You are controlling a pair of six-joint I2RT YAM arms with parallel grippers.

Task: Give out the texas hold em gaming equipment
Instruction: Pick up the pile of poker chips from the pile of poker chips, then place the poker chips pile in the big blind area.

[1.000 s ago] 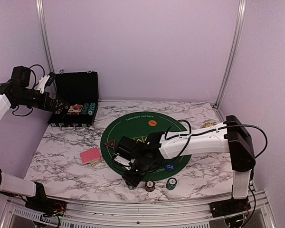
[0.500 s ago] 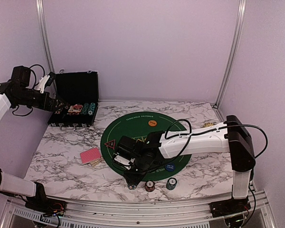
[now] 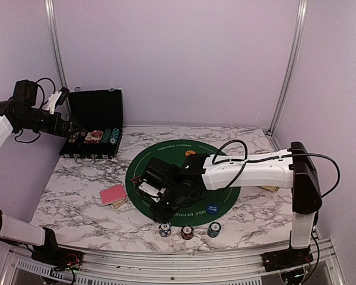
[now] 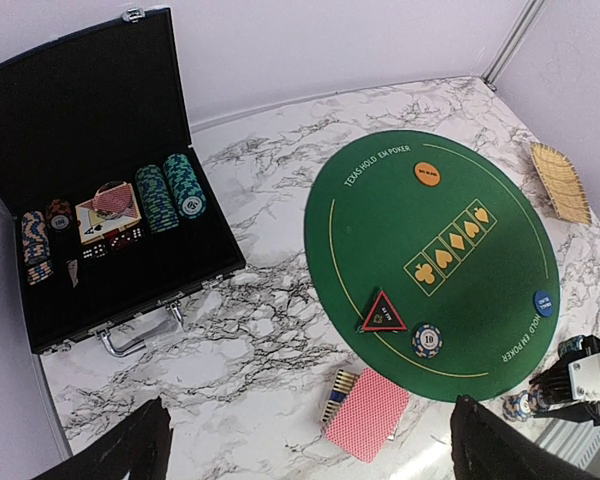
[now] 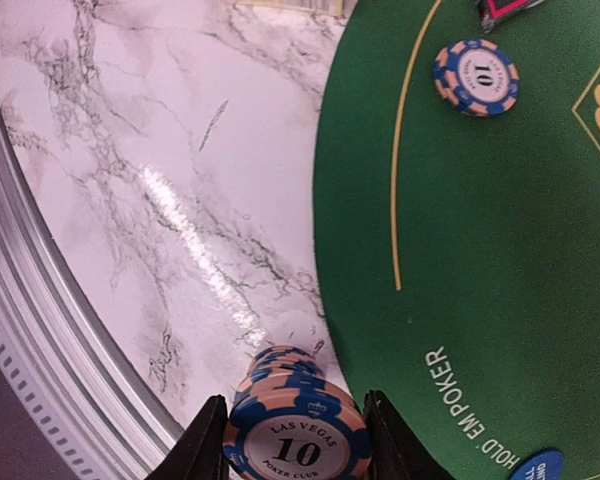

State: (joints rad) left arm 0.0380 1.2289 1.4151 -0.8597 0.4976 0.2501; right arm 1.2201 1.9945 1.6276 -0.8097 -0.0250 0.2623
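My right gripper (image 3: 160,211) is closed on a chip and hovers at the green mat's (image 3: 225,196) near edge. In the right wrist view its fingers (image 5: 202,445) hold a blue and pink chip above the stack (image 5: 298,440) that stands on the marble. That stack (image 3: 164,230) lines up with a red stack (image 3: 187,232) and a teal stack (image 3: 213,229). One blue chip (image 4: 427,341), the triangle marker (image 4: 383,313), the orange button (image 4: 427,174) and the blue button (image 4: 544,302) lie on the mat. The red-backed cards (image 4: 368,414) lie left of it. My left gripper (image 3: 71,127) is open and empty above the case.
The open black chip case (image 4: 90,200) at the back left holds more chips (image 4: 170,190) and cards. A tan slatted wooden piece (image 4: 560,182) lies right of the mat. The metal frame rail runs along the near table edge (image 5: 40,330).
My right gripper has lifted a blue chip, leaving the blue chip stack standing beside the red one. The left arm has barely moved.
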